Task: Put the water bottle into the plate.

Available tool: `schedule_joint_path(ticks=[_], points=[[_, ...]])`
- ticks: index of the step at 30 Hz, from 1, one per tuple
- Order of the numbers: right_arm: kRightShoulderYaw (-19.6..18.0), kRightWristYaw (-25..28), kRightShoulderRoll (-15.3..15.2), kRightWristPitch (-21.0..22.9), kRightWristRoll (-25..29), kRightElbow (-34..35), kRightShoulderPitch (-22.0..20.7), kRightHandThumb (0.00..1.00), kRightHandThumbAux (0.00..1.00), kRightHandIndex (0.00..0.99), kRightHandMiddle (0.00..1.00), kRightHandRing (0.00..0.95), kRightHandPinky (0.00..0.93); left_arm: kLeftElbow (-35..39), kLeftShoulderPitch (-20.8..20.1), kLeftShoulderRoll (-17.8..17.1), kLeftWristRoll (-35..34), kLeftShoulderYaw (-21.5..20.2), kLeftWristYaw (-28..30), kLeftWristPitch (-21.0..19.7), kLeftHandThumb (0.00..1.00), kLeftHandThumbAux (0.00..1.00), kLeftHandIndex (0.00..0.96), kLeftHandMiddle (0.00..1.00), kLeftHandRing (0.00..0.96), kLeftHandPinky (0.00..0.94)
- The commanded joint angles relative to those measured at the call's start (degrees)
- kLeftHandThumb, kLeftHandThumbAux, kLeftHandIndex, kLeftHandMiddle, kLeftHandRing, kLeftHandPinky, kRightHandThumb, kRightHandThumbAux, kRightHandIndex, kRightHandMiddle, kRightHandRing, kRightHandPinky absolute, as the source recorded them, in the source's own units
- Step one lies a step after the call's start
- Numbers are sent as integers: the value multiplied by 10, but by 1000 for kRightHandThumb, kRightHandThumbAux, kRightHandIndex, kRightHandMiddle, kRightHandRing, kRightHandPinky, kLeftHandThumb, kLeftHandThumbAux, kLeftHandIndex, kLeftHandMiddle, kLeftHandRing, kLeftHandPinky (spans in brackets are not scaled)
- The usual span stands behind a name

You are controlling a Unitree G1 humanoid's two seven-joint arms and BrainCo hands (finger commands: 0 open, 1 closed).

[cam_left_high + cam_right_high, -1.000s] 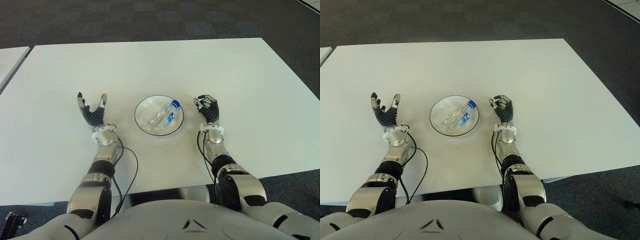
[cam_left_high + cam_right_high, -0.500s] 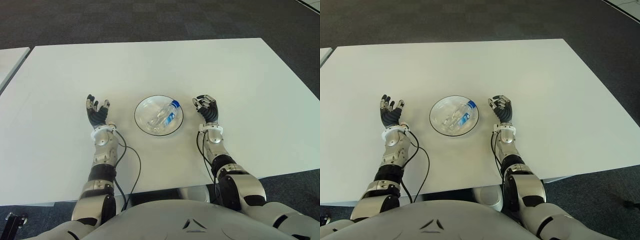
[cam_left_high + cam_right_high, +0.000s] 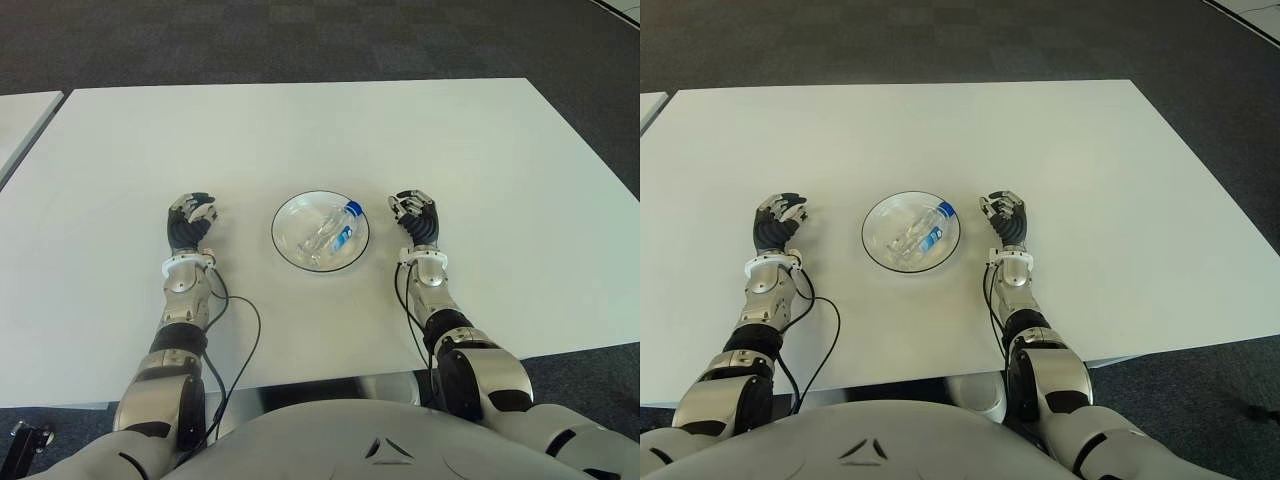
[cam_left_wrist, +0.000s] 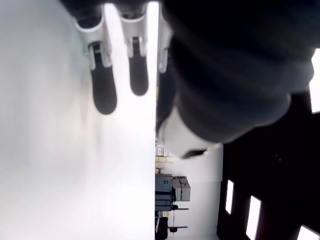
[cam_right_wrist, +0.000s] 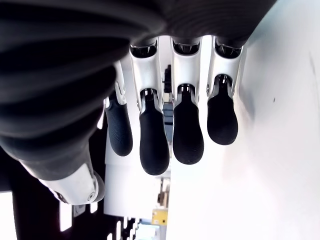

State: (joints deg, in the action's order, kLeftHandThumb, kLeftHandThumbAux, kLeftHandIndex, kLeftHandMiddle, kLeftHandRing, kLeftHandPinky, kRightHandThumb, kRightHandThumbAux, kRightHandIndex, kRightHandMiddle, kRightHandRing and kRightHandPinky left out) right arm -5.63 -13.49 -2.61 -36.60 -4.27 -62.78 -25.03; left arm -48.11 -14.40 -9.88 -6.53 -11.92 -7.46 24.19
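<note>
The water bottle (image 3: 331, 229) lay on its side inside the plate (image 3: 290, 250), between my two hands and nearer my right hand (image 3: 416, 219) than my left hand (image 3: 189, 220); neither held it. Both hands had their fingers curled in on nothing, the right just beside the plate's rim, the left about half a plate's width away from it, above the white table (image 3: 300, 130).

I judged the bottle light, clear and thin-walled, likely to dent under a hard squeeze and to roll on the shallow plate. The best hold would be around the middle of the body, across its length, away from the blue cap.

Only the eye views showed bottle and plate together. My right wrist view showed my bent fingers (image 5: 154, 145) with nothing between them; my left wrist view showed fingertips (image 4: 104, 90) over bare table.
</note>
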Motion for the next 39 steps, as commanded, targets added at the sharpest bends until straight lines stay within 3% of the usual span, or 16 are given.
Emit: schedule_joint_path(ticks=[1,5,6,8,12,24,39], points=[[1,1,2,19,0,-8,12,707,728,434,670,678,693,-65,-6,8,30,15,-4,13,109,998,492,493,478,471],[2,2,0,15,0,-7,14,708,728,434,677,684,696,-100,-17,1,48,22,-2,44,118,998,527,556,538,524],[2,3,0,14,0,-7,14,708,728,435,679,684,695,-108,-19,-1,53,24,-3,50,328,898,494,569,551,539],[3,3,0,12,-1,-7,14,708,728,435,682,685,691,-120,-23,-4,64,30,-7,58,551,792,459,586,568,552],[4,3,-1,11,-1,-7,15,709,728,435,686,687,691,-85,-6,10,96,49,-37,59,667,737,443,620,608,585],[6,3,-1,11,-2,-3,17,708,727,436,695,695,696,-87,-9,-13,172,100,-85,8,709,718,439,725,720,710],[4,9,0,14,2,-4,15,709,728,435,693,692,691,-89,2,-20,211,146,-103,7,710,718,439,776,779,783]])
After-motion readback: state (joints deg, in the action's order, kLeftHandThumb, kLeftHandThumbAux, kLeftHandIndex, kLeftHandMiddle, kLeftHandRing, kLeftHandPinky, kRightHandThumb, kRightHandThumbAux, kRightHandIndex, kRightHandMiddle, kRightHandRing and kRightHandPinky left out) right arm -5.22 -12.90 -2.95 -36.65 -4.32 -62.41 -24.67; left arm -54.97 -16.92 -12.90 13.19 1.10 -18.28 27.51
